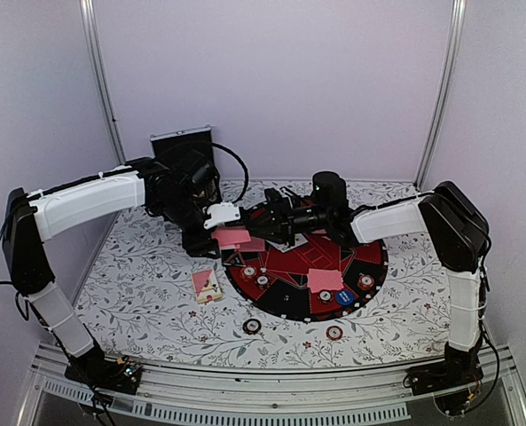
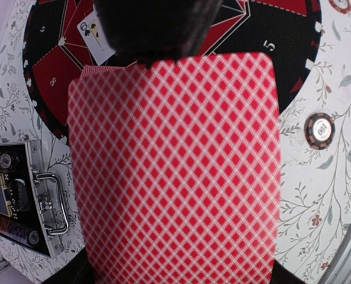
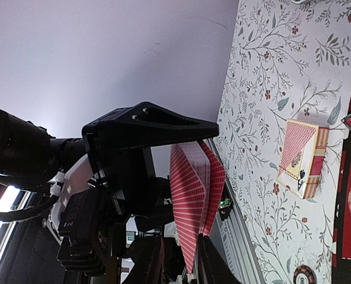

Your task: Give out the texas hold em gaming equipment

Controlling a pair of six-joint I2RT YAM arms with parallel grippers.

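Note:
My left gripper [image 1: 225, 233] is shut on a stack of pink-backed playing cards [image 2: 175, 171], held over the left rim of the round red-and-black poker mat [image 1: 369, 271]. The stack fills the left wrist view and hides the fingers. My right gripper [image 3: 189, 267] faces it, open, with the lower corner of the cards [image 3: 193, 195] between its fingers; the right finger touches a card and a gap shows on the other side. The pink card box [image 1: 207, 286] lies on the cloth left of the mat. A pink card [image 1: 325, 280], a blue button [image 1: 345, 298] and striped chips [image 1: 366, 282] lie on the mat.
Two chips [image 1: 252, 326] [image 1: 333, 333] lie on the flowered cloth in front of the mat. The silver-edged black case [image 2: 21, 201] lies open with chip stacks inside, behind the left arm. A face-up card [image 2: 95, 35] rests on the mat. The metal rail [image 1: 271, 382] runs along the near edge.

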